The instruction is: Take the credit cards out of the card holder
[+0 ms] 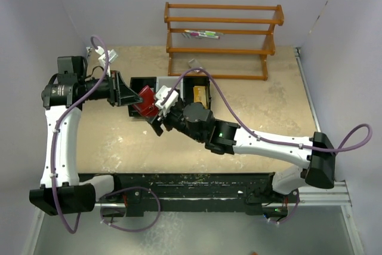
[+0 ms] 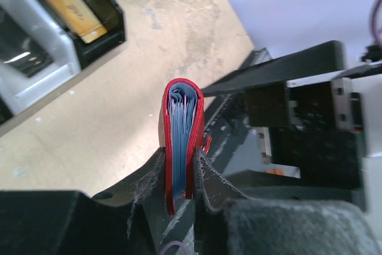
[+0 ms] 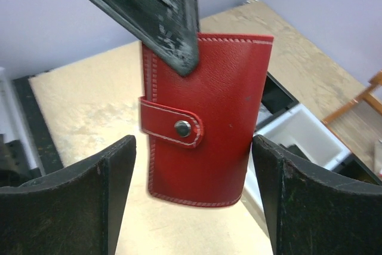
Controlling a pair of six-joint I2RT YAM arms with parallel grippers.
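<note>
The red card holder (image 1: 145,101) hangs in the air above the table, snapped closed. My left gripper (image 2: 181,174) is shut on it, pinching its edge; bluish sleeves (image 2: 181,123) show between the red covers (image 2: 169,147). In the right wrist view the card holder (image 3: 206,117) faces me with its snap tab (image 3: 172,125) fastened. My right gripper (image 3: 194,189) is open, its fingers (image 3: 110,177) on either side of the holder's lower end without touching it. The right gripper (image 1: 162,111) sits just right of the holder in the top view. No credit cards show.
A black-and-white compartment tray (image 1: 156,81) lies behind the grippers, with a gold-yellow block (image 1: 199,94) in its right compartment (image 2: 71,10). A wooden rack (image 1: 222,40) stands at the back. Walls close in on left and right.
</note>
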